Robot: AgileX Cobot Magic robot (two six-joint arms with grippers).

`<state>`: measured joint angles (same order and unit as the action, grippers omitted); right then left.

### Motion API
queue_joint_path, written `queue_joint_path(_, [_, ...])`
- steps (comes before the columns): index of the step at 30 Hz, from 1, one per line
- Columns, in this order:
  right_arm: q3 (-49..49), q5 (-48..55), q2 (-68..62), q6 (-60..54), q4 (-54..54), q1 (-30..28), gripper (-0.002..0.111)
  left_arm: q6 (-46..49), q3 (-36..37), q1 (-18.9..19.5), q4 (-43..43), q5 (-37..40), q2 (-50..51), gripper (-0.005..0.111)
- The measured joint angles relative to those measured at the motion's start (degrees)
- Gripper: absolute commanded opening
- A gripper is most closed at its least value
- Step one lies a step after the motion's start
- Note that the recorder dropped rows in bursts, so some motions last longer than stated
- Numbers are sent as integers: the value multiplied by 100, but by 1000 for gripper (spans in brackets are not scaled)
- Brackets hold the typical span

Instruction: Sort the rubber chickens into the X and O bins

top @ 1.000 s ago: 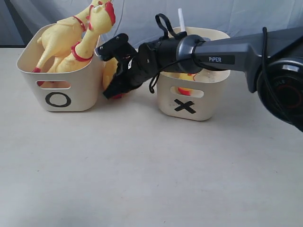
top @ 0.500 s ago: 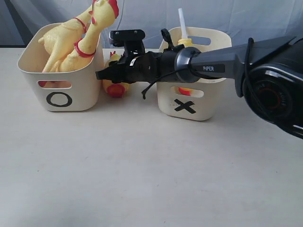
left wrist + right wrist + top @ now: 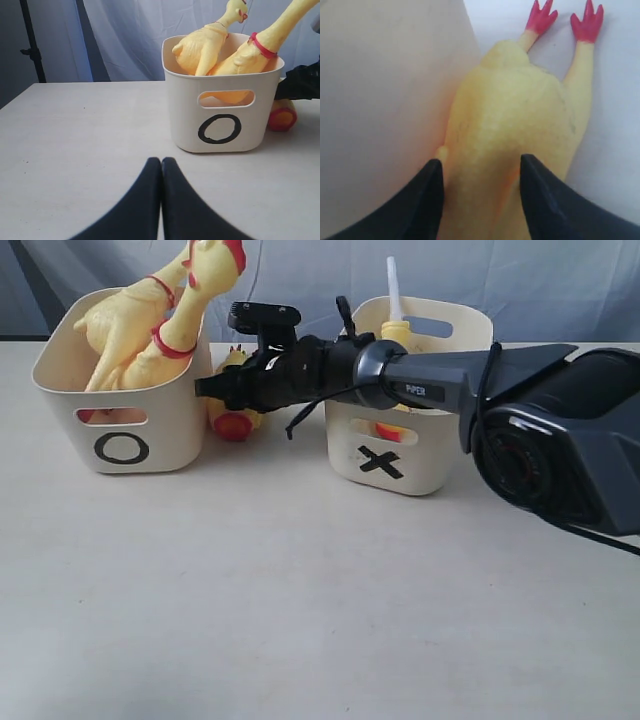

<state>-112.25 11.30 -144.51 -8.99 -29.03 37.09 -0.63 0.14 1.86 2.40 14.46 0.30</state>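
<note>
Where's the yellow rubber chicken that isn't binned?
Exterior view, left of centre: the yellow rubber chicken lies on the table beside the cream O-marked tub, between open jaws of the right gripper.

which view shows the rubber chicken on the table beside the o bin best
The right wrist view: the yellow rubber chicken fills it, plump body and red feet clear. The exterior view shows part behind the black arm; the left wrist view, only its red-ringed end.

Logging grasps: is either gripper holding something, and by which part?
Nothing is held. The right gripper has its jaws open over the body of the chicken on the table; the left gripper is shut, empty.
</note>
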Motion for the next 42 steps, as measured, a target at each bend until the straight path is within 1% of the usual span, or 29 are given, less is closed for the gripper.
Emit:
queue_joint_path(1, [-91,63,-54,0,-15,0,21,0,0,0,0,0,0,0])
queue_joint_path(2, [-145,155,-78,0,-45,0,2,0,0,0,0,0,0,0])
queue_joint_path(3, [-189,249,-88,22,-73,0,0,0,0,0,0,0,0,0])
queue_joint_path(11, [-312,874,-101,121,319,-35,-1,0,0,0,0,0,0,0])
queue_joint_path(16, [-321,1412,10,280,905,-14,-1,0,0,0,0,0,0,0])
queue_joint_path(21, [-308,2426,421,723,1960,118,-1,0,0,0,0,0,0,0])
queue_joint_path(24, [-231,3252,718,838,2298,200,-1,0,0,0,0,0,0,0])
queue_joint_path(27, [-166,3926,1009,861,2359,263,-1,0,0,0,0,0,0,0])
queue_joint_path(32, [-155,4495,1545,861,2414,384,-1,0,0,0,0,0,0,0])
queue_joint_path(36, [-155,5035,1902,816,2463,602,-1,0,0,0,0,0,0,0])
queue_joint_path(42, [-155,5701,2414,781,3173,950,-1,0,0,0,0,0,0,0])
